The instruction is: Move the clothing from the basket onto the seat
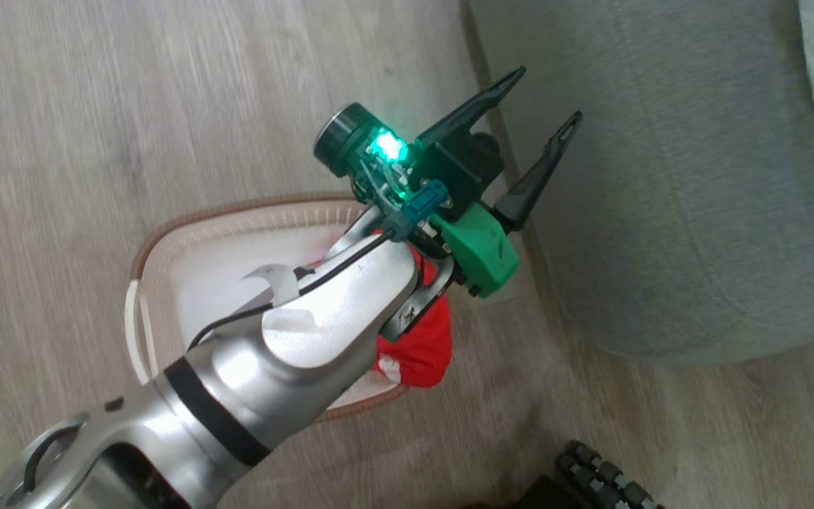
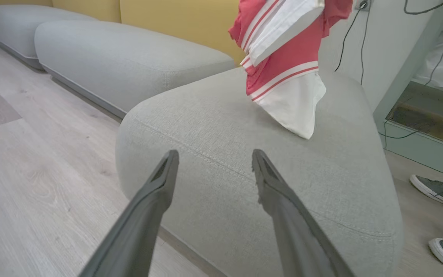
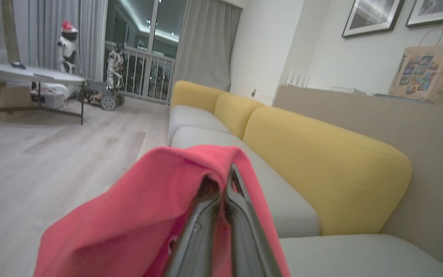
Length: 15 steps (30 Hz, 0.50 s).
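Note:
My right gripper (image 3: 227,192) is shut on the red jersey (image 3: 148,215), whose cloth drapes over the fingers. In the left wrist view the jersey (image 2: 283,57), red with white stripes and a white panel, hangs over the grey seat (image 2: 225,134) with its lowest corner touching the cushion. My left gripper (image 1: 548,93) is open and empty above the floor, pointing at the seat (image 1: 661,212); its fingers (image 2: 160,192) frame the cushion's near corner. Under my left arm stands the cream basket (image 1: 237,212), with a second red garment (image 1: 425,339) at its right end.
A person's two grey shoes (image 2: 437,192) stand on the floor right of the seat. More grey cushions (image 2: 110,57) and yellow backrests (image 3: 321,173) run along the sofa. Cables (image 2: 348,34) hang behind it. A black wheel (image 1: 605,481) sits at the bottom. Wooden floor (image 1: 131,106) lies open left.

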{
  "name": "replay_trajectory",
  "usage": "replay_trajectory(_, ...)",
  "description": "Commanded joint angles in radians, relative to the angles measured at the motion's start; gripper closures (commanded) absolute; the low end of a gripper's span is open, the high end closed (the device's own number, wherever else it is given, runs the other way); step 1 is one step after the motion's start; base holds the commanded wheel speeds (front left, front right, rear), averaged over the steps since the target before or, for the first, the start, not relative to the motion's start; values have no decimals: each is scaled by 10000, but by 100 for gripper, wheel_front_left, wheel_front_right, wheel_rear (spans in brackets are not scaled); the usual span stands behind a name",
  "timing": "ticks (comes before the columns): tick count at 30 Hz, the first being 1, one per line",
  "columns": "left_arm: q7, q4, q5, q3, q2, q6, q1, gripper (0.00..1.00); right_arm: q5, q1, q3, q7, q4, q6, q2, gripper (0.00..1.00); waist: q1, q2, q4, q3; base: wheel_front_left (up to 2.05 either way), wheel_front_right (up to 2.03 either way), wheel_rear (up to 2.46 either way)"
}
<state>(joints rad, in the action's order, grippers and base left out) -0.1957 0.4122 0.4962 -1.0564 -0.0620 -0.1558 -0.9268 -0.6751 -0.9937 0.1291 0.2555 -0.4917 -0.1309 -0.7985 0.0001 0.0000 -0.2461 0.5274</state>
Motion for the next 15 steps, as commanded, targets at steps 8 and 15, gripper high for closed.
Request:
replay_trajectory(8, -225, -375, 320, -239, 115, -285, -740, 0, 78, 328, 1446, 63, -1720, 2, -596, 100, -1, 0, 447, 552, 0, 0, 0)
replay_trajectory(15, -404, -274, 685, -532, 116, -552, -877, 0, -332, -60, 3587, -100, -4051, 2, -638, 100, -1, 0, 512, 567, 0, 0, 0)
